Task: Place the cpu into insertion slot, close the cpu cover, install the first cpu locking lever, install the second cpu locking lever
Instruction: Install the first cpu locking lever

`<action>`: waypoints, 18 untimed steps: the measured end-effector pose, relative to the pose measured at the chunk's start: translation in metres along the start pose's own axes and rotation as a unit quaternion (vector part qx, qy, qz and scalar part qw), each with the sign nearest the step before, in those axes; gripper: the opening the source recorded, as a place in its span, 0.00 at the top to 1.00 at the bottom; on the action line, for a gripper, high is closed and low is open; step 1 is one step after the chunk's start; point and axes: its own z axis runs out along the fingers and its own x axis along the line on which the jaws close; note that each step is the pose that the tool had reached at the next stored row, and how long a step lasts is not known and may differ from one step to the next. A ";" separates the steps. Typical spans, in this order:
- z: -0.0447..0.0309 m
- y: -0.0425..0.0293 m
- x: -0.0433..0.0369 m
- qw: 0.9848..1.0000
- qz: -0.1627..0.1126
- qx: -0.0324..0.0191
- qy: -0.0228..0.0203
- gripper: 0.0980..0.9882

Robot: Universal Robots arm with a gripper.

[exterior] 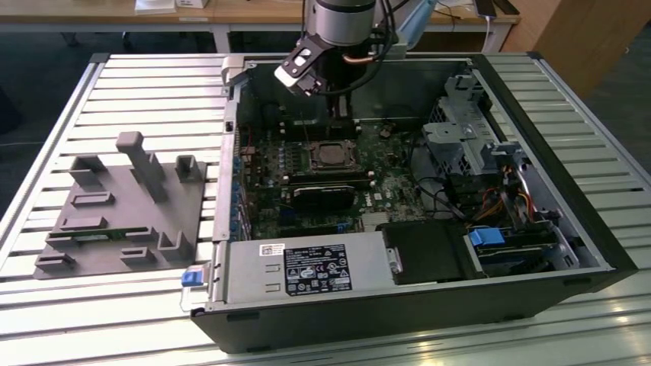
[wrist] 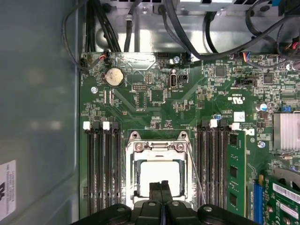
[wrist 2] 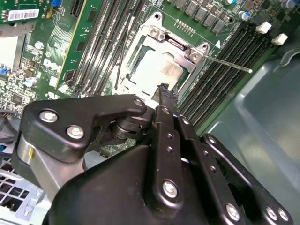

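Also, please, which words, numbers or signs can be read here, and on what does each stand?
Black and white label on the silver metal power supply box: too small to read.
White sticker on the grey metal case wall: cut off, unreadable.
White printing on the green circuit board: an "RU" mark, the rest too small to read.
Nothing else can be quoted.

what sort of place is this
Probably a robotics lab or workshop: an opened computer case lies on a slatted metal table, a robot arm hangs over it, and wooden desks stand behind.
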 end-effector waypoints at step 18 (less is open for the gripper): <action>-0.0163 0.0003 -0.0004 0.999 -0.039 -0.001 -0.001 0.99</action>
